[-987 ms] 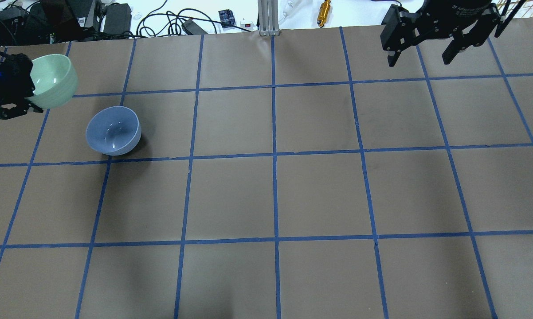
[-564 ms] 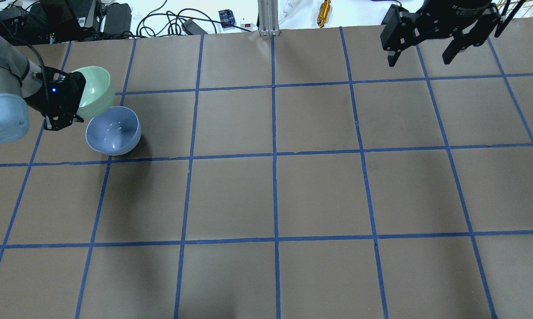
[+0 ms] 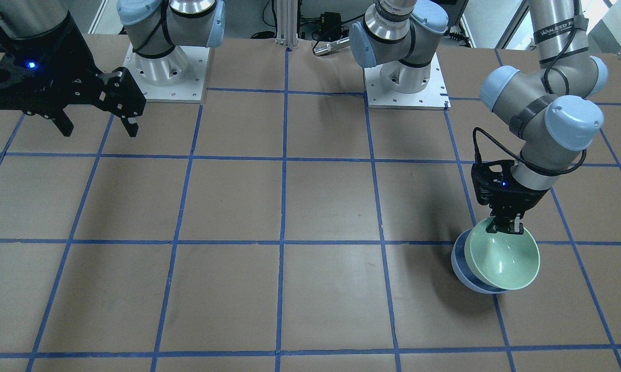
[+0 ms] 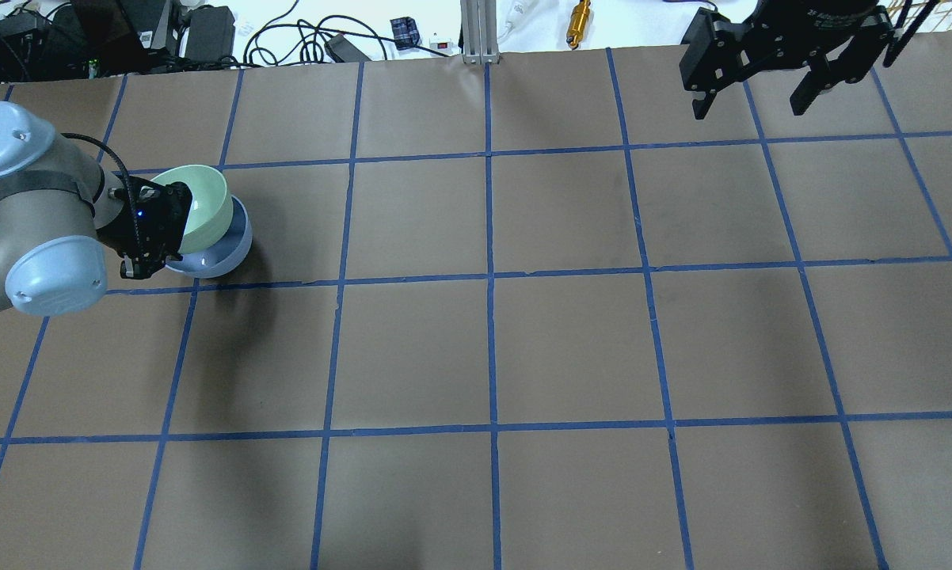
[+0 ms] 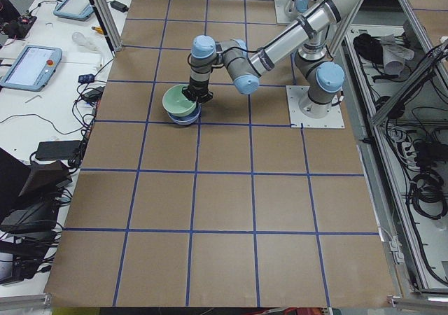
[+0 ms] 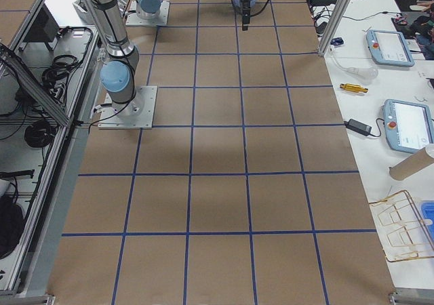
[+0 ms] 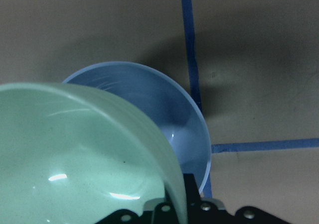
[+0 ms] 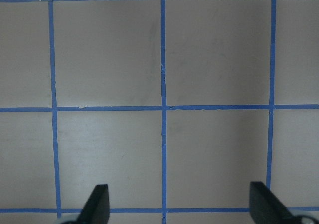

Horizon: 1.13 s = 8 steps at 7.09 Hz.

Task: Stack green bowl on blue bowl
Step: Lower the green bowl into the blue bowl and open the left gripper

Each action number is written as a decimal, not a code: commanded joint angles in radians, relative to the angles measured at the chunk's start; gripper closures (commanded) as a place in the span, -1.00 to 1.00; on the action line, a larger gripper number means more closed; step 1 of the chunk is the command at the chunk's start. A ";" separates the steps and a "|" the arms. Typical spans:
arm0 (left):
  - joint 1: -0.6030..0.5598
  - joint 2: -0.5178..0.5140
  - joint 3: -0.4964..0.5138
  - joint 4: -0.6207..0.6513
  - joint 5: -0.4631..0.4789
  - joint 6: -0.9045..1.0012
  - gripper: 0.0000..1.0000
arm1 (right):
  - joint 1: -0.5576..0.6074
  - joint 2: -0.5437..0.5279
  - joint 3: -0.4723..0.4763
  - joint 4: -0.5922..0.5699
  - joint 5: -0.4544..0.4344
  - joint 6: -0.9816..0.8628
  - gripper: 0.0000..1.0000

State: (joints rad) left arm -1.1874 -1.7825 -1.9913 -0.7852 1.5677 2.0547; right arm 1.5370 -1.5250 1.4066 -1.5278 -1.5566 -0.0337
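Note:
My left gripper (image 4: pixel 173 226) is shut on the near rim of the green bowl (image 4: pixel 203 207) and holds it tilted just above and partly over the blue bowl (image 4: pixel 234 245). The blue bowl stands on the table at the left. In the front-facing view the green bowl (image 3: pixel 504 257) covers most of the blue bowl (image 3: pixel 463 268), with the left gripper (image 3: pixel 507 227) pinching its rim. The left wrist view shows the green bowl (image 7: pixel 75 169) above the blue bowl (image 7: pixel 164 114). My right gripper (image 4: pixel 753 99) hangs open and empty at the far right; it also shows in the front-facing view (image 3: pixel 98 126).
The table (image 4: pixel 492 340) is covered in brown paper with a blue tape grid. Cables, power bricks and a brass part (image 4: pixel 579 20) lie beyond the far edge. An aluminium post (image 4: pixel 476 32) stands at the far middle.
My left arm has carried the green bowl rightward and toward me, from the far left corner to over the blue bowl. The right arm has not moved.

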 commanded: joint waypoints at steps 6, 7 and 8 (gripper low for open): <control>-0.009 0.101 0.148 -0.215 -0.003 -0.190 -1.00 | 0.000 0.000 0.000 0.000 0.000 0.000 -1.00; -0.020 0.147 0.220 -0.373 -0.011 -0.314 -1.00 | 0.000 0.000 0.000 0.000 0.000 0.000 -1.00; -0.050 0.185 0.291 -0.502 -0.026 -0.452 -1.00 | 0.000 0.000 0.000 0.000 0.000 0.000 -1.00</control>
State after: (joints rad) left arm -1.2108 -1.6502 -1.7873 -1.1196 1.5560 1.7583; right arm 1.5371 -1.5248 1.4066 -1.5278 -1.5570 -0.0338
